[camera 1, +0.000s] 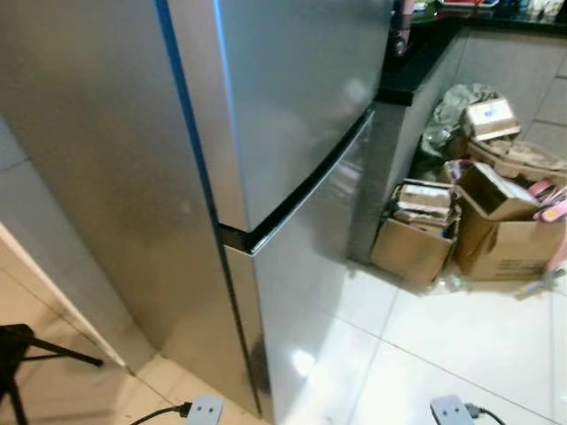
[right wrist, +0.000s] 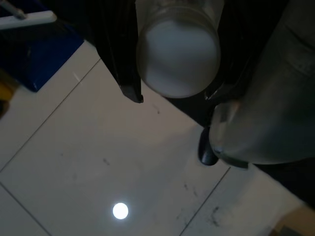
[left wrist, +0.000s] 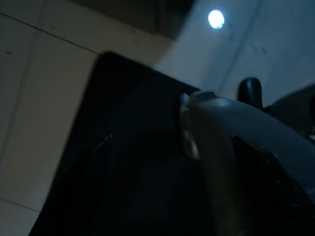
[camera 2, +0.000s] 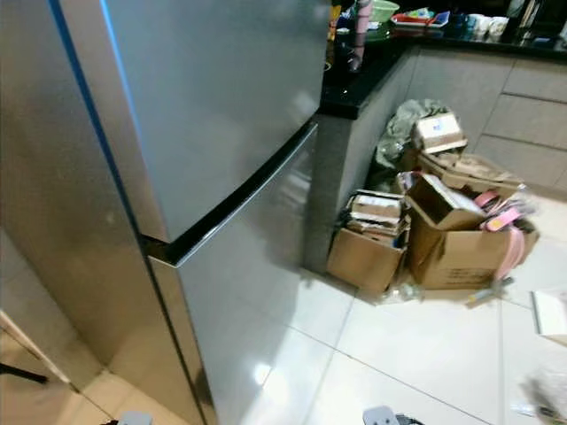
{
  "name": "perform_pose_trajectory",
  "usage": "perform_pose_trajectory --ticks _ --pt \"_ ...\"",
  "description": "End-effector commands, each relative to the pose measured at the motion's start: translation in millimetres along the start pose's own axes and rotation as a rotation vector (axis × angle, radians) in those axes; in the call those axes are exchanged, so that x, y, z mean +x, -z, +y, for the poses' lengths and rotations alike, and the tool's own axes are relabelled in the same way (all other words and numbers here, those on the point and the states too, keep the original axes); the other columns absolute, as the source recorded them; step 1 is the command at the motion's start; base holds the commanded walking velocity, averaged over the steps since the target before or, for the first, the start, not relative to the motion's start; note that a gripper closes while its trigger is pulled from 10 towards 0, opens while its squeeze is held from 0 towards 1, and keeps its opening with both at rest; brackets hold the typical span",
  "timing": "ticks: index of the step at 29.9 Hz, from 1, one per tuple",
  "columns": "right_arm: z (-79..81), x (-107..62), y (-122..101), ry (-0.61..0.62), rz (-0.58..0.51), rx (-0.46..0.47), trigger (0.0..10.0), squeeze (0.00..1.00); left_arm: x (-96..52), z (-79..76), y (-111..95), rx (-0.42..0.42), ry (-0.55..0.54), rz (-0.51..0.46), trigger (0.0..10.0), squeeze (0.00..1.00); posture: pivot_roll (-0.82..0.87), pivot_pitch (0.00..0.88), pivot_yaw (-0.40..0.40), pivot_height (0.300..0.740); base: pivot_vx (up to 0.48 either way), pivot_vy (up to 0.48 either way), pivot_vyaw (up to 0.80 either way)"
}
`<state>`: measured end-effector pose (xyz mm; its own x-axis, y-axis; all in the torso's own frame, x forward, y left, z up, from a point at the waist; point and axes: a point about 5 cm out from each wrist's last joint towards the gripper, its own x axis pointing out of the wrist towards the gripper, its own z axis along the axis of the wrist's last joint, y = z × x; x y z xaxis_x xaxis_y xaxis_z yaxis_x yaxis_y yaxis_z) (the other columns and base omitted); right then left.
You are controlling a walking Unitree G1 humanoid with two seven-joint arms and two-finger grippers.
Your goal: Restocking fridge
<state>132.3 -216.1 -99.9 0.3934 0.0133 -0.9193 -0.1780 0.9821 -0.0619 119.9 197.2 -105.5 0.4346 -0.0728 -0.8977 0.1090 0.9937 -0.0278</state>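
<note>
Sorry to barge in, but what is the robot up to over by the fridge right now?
The robot stands facing a tall steel fridge, both doors shut. Its right gripper holds a clear bottle with a white end between its black fingers, hanging above the white tiled floor. The left gripper hangs idle in the dark. Open cardboard boxes sit beside the dark counter. Nothing is stocked yet.
</note>
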Motion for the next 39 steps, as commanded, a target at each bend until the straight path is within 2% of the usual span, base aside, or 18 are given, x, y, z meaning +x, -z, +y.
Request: perform_pose_trajectory --ticks 1,10,15,18,19,20,21,22,23,24,25,26,28,29,30,31,35,39 --pt "-3.1 -0.8 2.5 0.007 0.009 0.010 10.0 0.00 -1.2 -3.9 12.0 -0.001 0.014 0.049 10.0 0.00 -0.04 0.000 -0.026 0.740 0.000 0.000 0.00" --pt "-2.1 -0.7 2.3 -0.007 0.007 0.008 10.0 0.00 -2.3 4.5 12.3 -0.057 -0.061 0.044 10.0 0.00 -0.04 0.000 -0.026 0.740 0.000 0.000 0.00" --pt "-1.9 -0.9 3.0 -0.011 0.008 0.006 10.0 0.00 -3.5 9.0 13.0 -0.117 -0.084 0.032 10.0 0.00 -0.04 0.000 -0.023 0.740 0.000 0.000 0.00" --pt "-2.4 -1.0 3.3 -0.012 0.007 0.005 10.0 0.00 -5.6 21.7 7.5 -0.190 -0.165 -0.019 10.0 0.00 -0.04 0.000 -0.023 0.740 0.000 0.000 0.00" --pt "-2.4 -1.0 3.3 -0.012 0.007 0.005 10.0 0.00 -5.6 21.7 7.5 -0.190 -0.165 -0.019 10.0 0.00 -0.04 0.000 -0.023 0.740 0.000 0.000 0.00" --pt "-2.8 -1.1 3.3 -0.012 0.007 0.005 10.0 0.00 -7.5 32.3 -1.3 -0.272 -0.214 -0.090 10.0 0.00 -0.04 0.000 -0.023 0.740 0.000 0.000 0.00" --pt "-2.9 -1.2 3.3 -0.012 0.007 0.004 10.0 0.00 -8.3 36.2 -5.6 -0.307 -0.227 -0.124 10.0 0.00 -0.04 0.000 -0.023 0.740 0.000 0.000 0.00" --pt "-2.9 -1.2 3.3 -0.012 0.007 0.004 10.0 0.00 -8.3 36.2 -5.6 -0.307 -0.227 -0.124 10.0 0.00 -0.04 0.000 -0.023 0.740 0.000 0.000 0.00" --pt "-3.1 -1.2 3.1 -0.012 0.006 0.005 10.0 0.00 -10.8 45.4 -14.7 -0.357 -0.254 -0.195 10.0 0.00 -0.04 0.000 -0.024 0.740 0.000 0.000 0.00" --pt "-3.1 -1.2 3.1 -0.012 0.006 0.005 10.0 0.00 -10.8 45.4 -14.7 -0.357 -0.254 -0.195 10.0 0.00 -0.04 0.000 -0.024 0.740 0.000 0.000 0.00" --pt "-3.7 -1.3 3.0 -0.011 0.005 0.006 10.0 0.00 -14.5 56.3 -23.9 -0.427 -0.263 -0.277 10.0 0.00 -0.04 0.000 -0.024 0.740 0.000 0.000 0.00" --pt "-3.7 -1.3 3.0 -0.011 0.005 0.006 10.0 0.00 -14.5 56.3 -23.9 -0.427 -0.263 -0.277 10.0 0.00 -0.04 0.000 -0.024 0.740 0.000 0.000 0.00" --pt "-4.4 -1.5 3.0 -0.011 0.005 0.007 10.0 0.00 -18.0 64.0 -37.6 -0.471 -0.217 -0.381 10.0 0.00 -0.04 0.000 -0.026 0.740 0.000 0.000 0.00" --pt "-5.1 -1.6 3.3 -0.010 0.005 0.007 10.0 0.00 -19.7 66.7 -44.6 -0.489 -0.179 -0.431 10.0 0.67 -0.04 0.000 -0.027 0.740 0.000 0.000 0.00" --pt "-5.5 -1.7 3.4 -0.009 0.006 0.007 10.0 0.00 -20.9 68.2 -48.8 -0.500 -0.154 -0.462 10.0 0.67 -0.04 0.000 -0.027 0.740 0.000 0.000 0.00" --pt "-5.9 -1.8 3.6 -0.009 0.006 0.007 10.0 0.00 -22.0 69.4 -52.9 -0.512 -0.126 -0.492 10.0 1.00 -0.04 0.000 -0.028 0.740 0.000 0.000 0.00" --pt "-7.0 -2.3 5.3 -0.008 0.012 0.005 10.0 0.00 -30.3 75.0 -78.7 -0.486 0.069 -0.647 10.0 1.00 -0.03 0.000 -0.030 0.740 0.000 0.000 0.00" --pt "-6.9 -2.3 5.8 -0.009 0.014 0.004 10.0 0.00 -37.9 75.6 -92.9 -0.413 0.258 -0.718 10.0 1.00 -0.03 0.000 -0.030 0.740 0.000 0.000 0.00"
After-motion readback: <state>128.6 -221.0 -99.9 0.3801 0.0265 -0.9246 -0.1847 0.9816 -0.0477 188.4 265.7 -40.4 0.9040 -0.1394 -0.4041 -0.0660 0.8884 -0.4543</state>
